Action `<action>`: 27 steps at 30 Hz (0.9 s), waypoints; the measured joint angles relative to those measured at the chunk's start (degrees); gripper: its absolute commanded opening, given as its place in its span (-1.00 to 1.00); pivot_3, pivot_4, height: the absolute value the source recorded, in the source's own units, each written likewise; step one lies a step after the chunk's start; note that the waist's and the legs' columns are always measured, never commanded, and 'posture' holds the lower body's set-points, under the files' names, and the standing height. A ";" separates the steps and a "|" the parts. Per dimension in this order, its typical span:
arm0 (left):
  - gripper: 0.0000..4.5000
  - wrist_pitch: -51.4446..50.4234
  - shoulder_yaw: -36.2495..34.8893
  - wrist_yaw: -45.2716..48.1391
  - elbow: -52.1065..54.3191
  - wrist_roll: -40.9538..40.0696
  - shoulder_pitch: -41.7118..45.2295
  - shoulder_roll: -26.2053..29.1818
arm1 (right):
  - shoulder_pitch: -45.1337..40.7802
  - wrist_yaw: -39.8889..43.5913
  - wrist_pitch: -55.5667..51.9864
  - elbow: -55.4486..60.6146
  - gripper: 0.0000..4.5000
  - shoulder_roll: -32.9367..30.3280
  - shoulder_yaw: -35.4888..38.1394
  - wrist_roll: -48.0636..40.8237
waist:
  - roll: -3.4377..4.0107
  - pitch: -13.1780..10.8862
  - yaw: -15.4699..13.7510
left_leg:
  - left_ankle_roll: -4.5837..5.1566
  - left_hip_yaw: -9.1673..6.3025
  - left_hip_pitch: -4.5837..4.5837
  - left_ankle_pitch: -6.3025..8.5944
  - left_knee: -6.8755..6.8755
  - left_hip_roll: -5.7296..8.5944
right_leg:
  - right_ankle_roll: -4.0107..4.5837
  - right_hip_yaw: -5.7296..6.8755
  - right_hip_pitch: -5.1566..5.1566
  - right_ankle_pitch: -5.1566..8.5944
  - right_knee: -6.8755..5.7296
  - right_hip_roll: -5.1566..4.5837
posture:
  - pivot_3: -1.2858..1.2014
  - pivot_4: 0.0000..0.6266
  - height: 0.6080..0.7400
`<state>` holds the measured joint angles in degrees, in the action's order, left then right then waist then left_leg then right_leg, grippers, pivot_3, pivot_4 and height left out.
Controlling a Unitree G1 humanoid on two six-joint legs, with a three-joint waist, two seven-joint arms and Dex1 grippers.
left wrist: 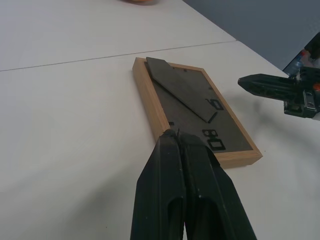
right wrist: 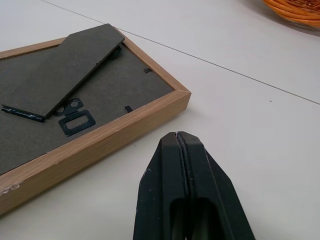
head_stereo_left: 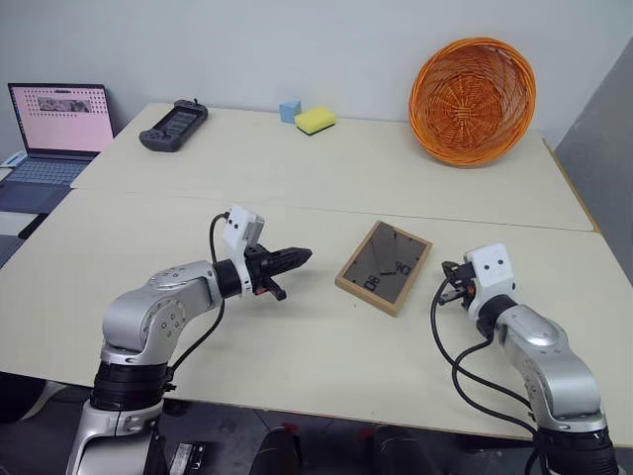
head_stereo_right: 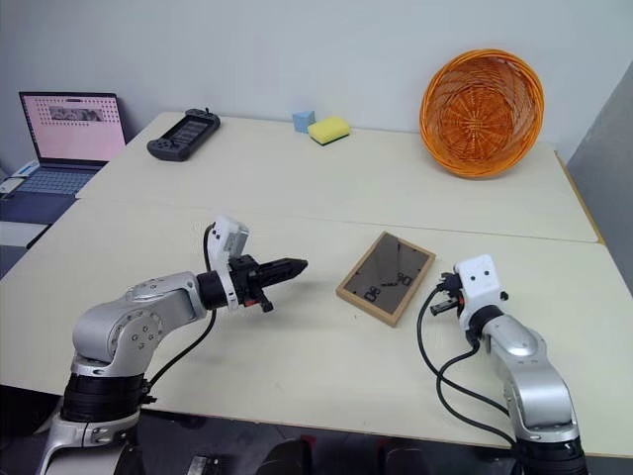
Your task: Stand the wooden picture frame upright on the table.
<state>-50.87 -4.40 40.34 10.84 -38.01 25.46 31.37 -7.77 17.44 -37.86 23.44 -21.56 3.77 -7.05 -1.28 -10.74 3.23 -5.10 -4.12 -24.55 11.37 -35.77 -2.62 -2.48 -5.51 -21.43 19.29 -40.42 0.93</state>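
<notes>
The wooden picture frame point(head_stereo_left: 384, 267) lies flat and face down on the table point(head_stereo_left: 297, 173), just in front of the seam. Its dark back shows, with the fold-out stand point(left wrist: 175, 85) folded against it and black clips point(right wrist: 76, 121). My left gripper point(head_stereo_left: 305, 256) is shut and empty. It hovers to the left of the frame and points at its near corner. My right gripper point(right wrist: 177, 136) is also shut and empty, and sits just off the frame's right edge without touching it. The left wrist view shows the right gripper point(left wrist: 243, 81) beyond the frame.
An orange wicker basket point(head_stereo_left: 473, 99) leans against the wall at the back right. A yellow sponge point(head_stereo_left: 316, 120) and a blue cube point(head_stereo_left: 289, 111) lie at the back centre. A black handheld console point(head_stereo_left: 174, 126) is at the back left, and an open laptop point(head_stereo_left: 54, 129) stands beyond the table's left edge.
</notes>
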 measured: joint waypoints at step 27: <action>-0.98 0.47 1.83 0.35 -0.56 2.42 0.09 -0.09 | 0.32 -0.52 -0.26 0.44 -1.00 -0.04 -0.01 -0.78 | 0.00 0.00 0.00 | 0.00 0.00 0.00 0.00 0.00 0.00 | 0.00 0.00 0.00 0.00 0.00 0.00 | 0.03 -0.52 1.00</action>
<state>-50.41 -2.57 40.69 10.28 -35.59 25.55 31.27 -7.45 16.92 -38.11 23.88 -21.60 3.76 -7.84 -1.28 -10.74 3.23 -5.10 -4.12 -24.56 11.37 -35.77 -2.62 -2.48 -5.50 -21.43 19.28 -40.42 0.93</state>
